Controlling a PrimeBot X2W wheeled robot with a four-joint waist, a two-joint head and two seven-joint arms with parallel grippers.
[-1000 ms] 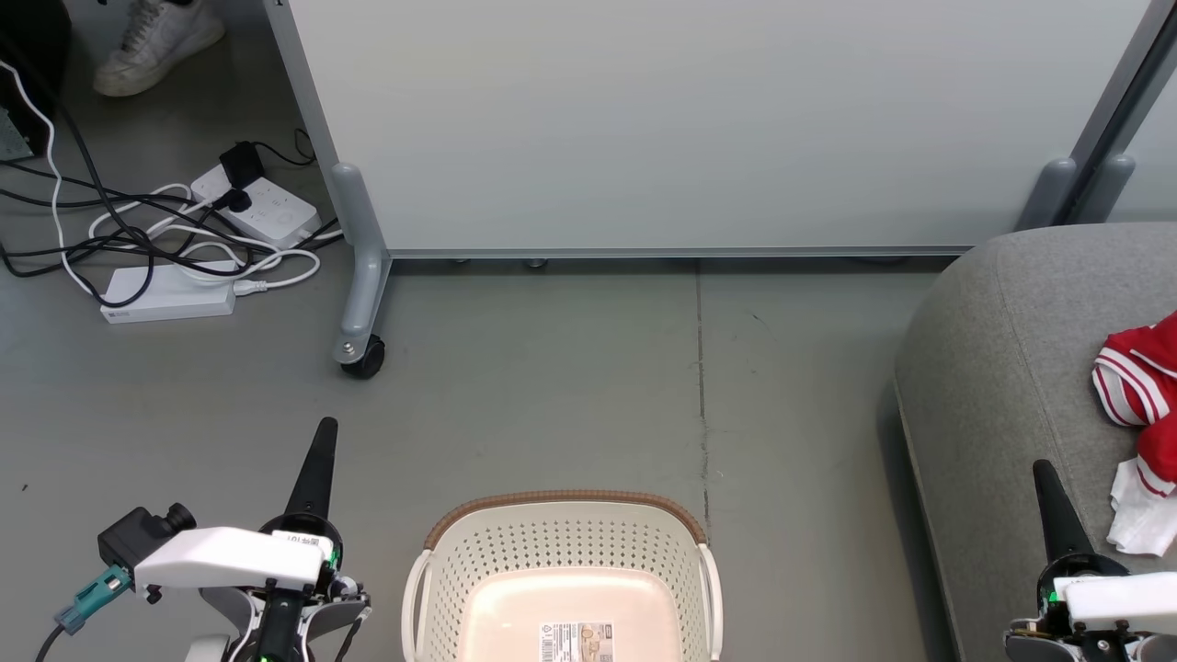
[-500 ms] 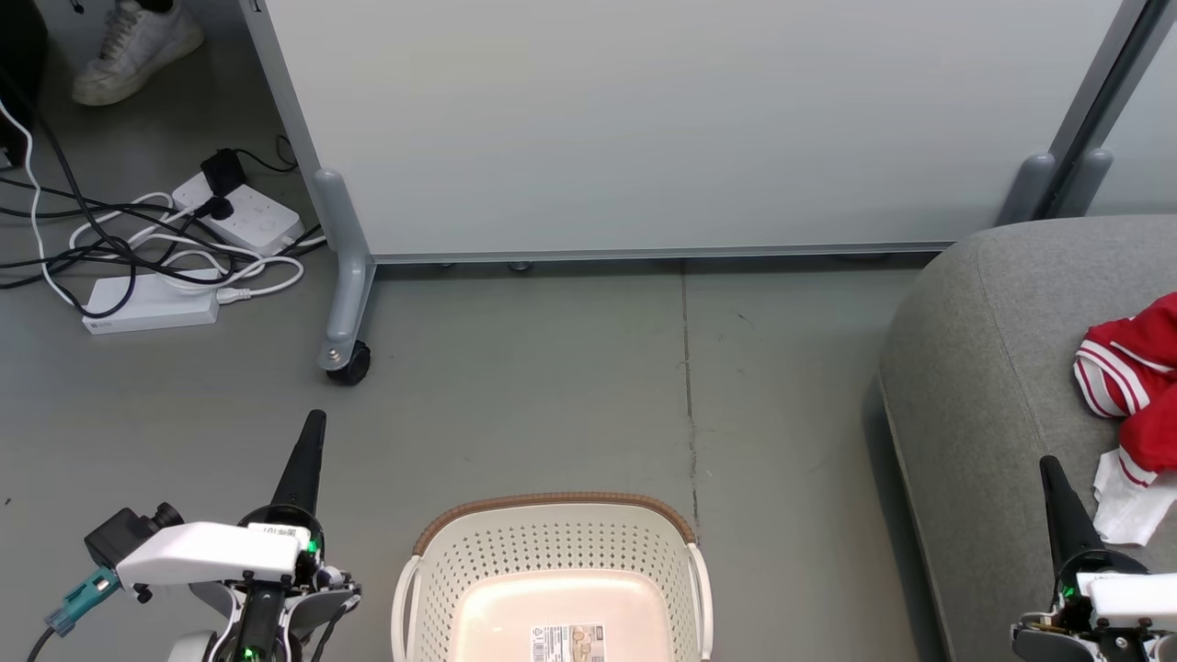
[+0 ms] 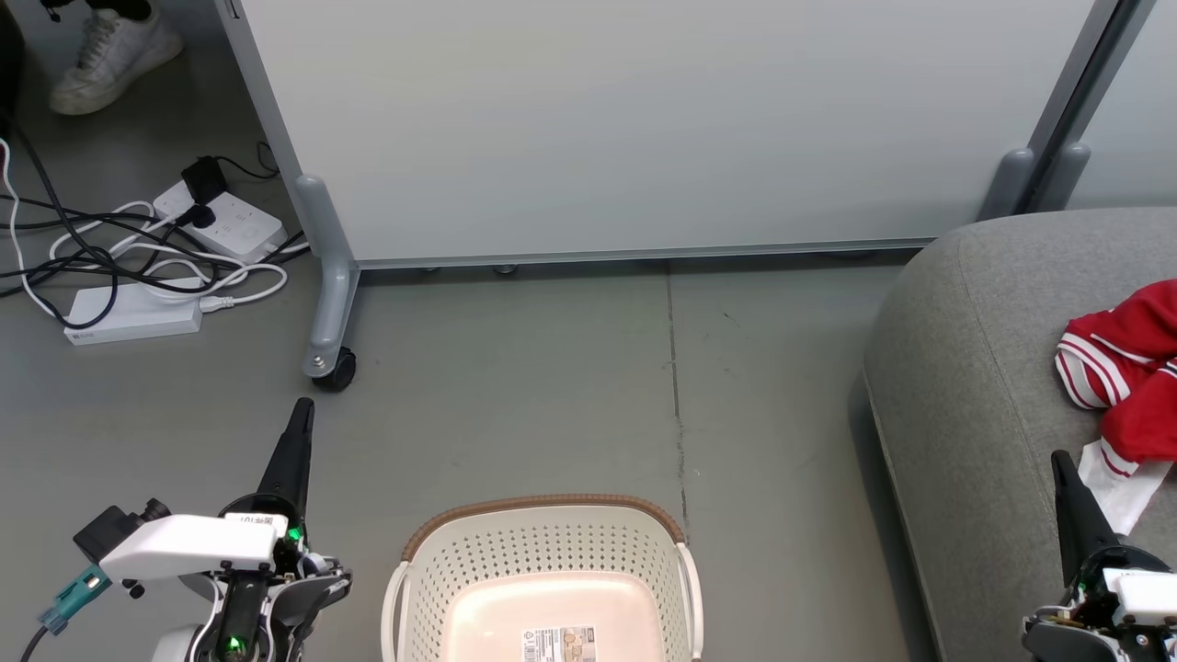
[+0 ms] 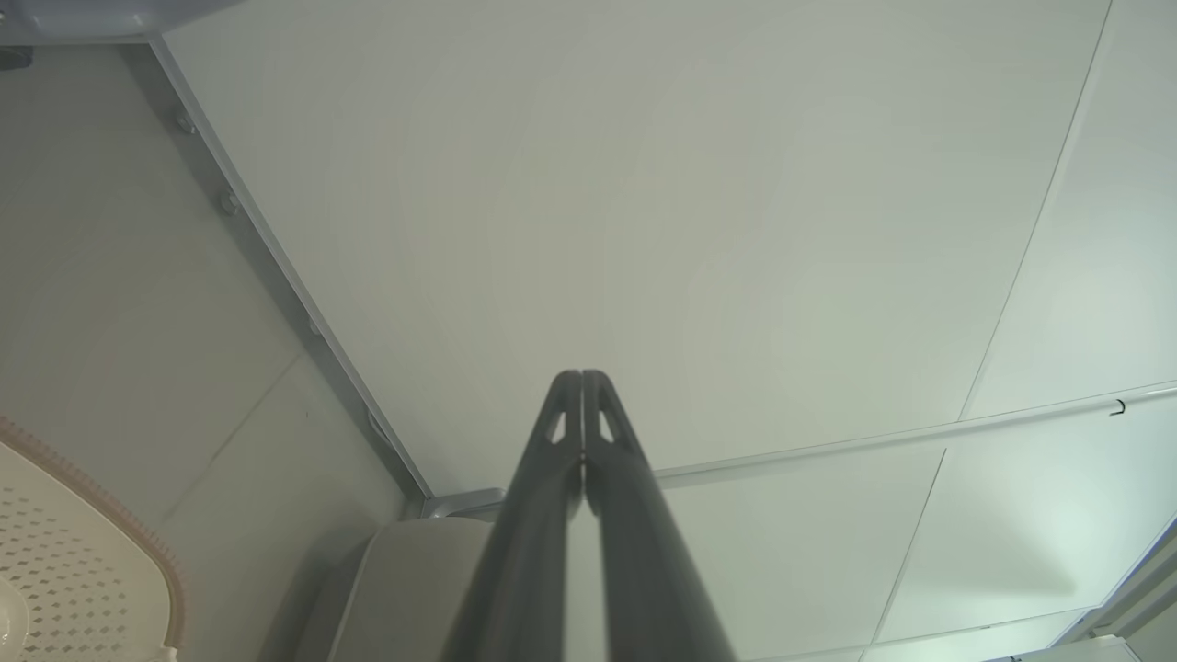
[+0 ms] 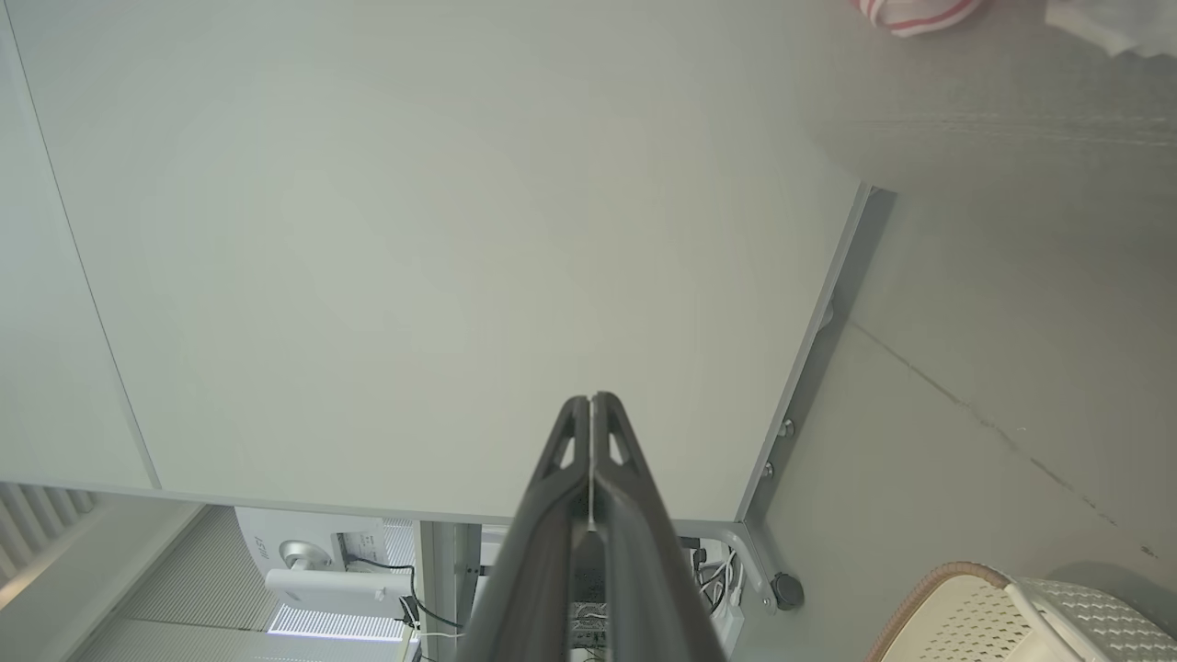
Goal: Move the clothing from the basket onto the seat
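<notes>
Clothing (image 3: 1126, 368) on the seat (image 3: 965, 368), both arms low

Nearest me in the head view, my left gripper (image 3: 296, 432) sits at the lower left. Its pale forearm lies across the frame and its dark fingers point up over the grey floor. The left wrist view shows those fingers (image 4: 547, 478) pressed together tip to tip, holding nothing. A small white label (image 3: 262, 521) on that wrist carries print I cannot read.

My right gripper (image 3: 1065, 483) stands at the lower right, over the seat's near part and just beside the clothing's white hem. Its wrist view shows its fingers (image 5: 561, 501) likewise closed on nothing.

Between the arms stands the basket (image 3: 542, 504). Its pale bottom shows, with a barcode sticker (image 3: 558, 642) whose writing is too small to make out.

Farther right, the clothing lies heaped on the seat, red with white striped trim, well apart from the basket.

Beyond stands a pale partition panel (image 3: 644, 119) on a castor (image 3: 333, 368). White power strips (image 3: 133, 317) and tangled cables lie at the far left, and a person's white shoe (image 3: 110, 55) is at the top corner.
</notes>
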